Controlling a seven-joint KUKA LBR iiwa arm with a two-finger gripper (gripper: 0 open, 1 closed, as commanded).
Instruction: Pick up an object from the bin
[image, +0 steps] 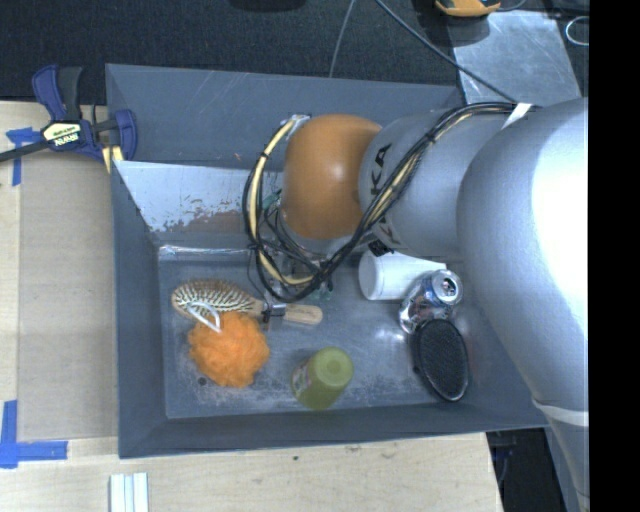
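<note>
Brush handle, wooden, short, smooth and round, lies mid-floor in the bin, just below the gripper. Gripper opening: cannot be told, as the orange cover and cables hide it. Step in hand, by judgement: approach over the brush handle, nothing lifted yet. The next move likely calls for centring on the handle, clear of the brush's ribbed, striped head at its left end. A fuzzy orange ball and a matt green cylinder lie near.

The puff is orange, the cup green, the brush black.
</note>
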